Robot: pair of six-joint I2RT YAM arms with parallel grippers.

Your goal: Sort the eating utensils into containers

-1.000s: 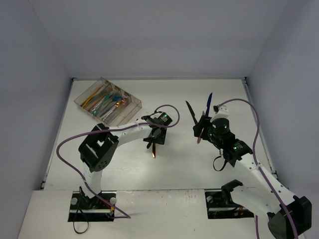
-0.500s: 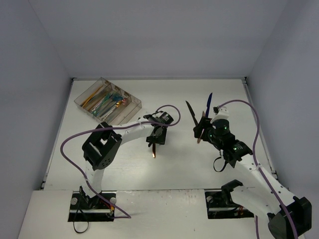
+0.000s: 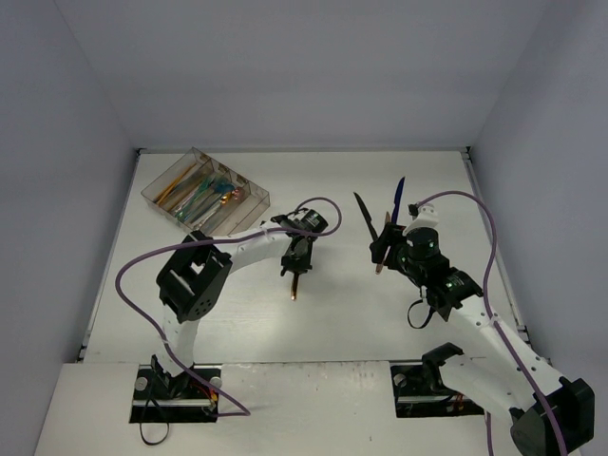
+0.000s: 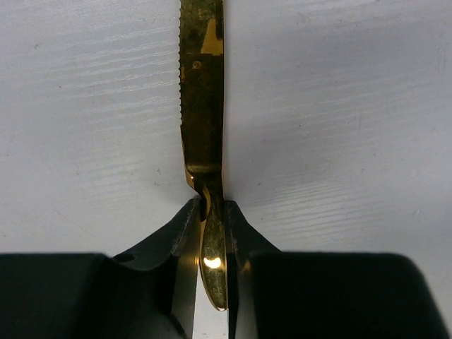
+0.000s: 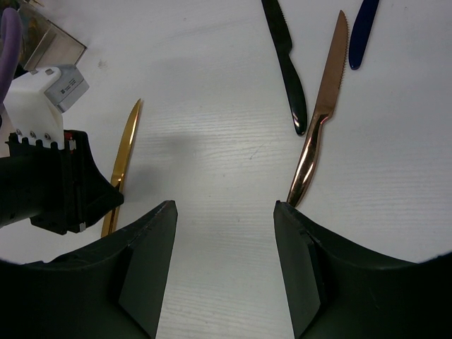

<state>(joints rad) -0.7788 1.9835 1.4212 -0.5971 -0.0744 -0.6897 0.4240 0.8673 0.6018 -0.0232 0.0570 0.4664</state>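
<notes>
**Clerk:** Start at the far left. What stands there?

**Inspector:** The clear tray [image 3: 239, 211] sits at the far left of the table [image 3: 342, 313], set at an angle. Sorted utensils [image 3: 195, 195] in gold and teal lie lengthwise in its compartments. I cannot make out their individual types.

**Clerk:** And the left arm?

**Inspector:** The left gripper [image 4: 210, 208] is down at the table near the middle, well apart from the tray. Its fingers [image 4: 185, 226] are closed against both sides of the handle of a gold knife [image 4: 201, 106]. The serrated blade runs out ahead of the fingers, low over the white surface. Whether it touches the surface, I cannot tell.

**Clerk:** Further right?

**Inspector:** Three loose pieces lie on the table. First is a black knife [image 5: 286, 63]. Just beside it is a copper knife [image 5: 321, 113], with the two handles converging but not touching. Beyond them is a blue utensil [image 5: 361, 32]; only part of it shows, so its type is undetermined.

**Clerk:** State of the right hand?

**Inspector:** The right gripper [image 5: 224, 212] hangs above the table, jaws spread, nothing between them. The copper knife's handle end lies near its right finger [image 5: 296, 268].
</notes>
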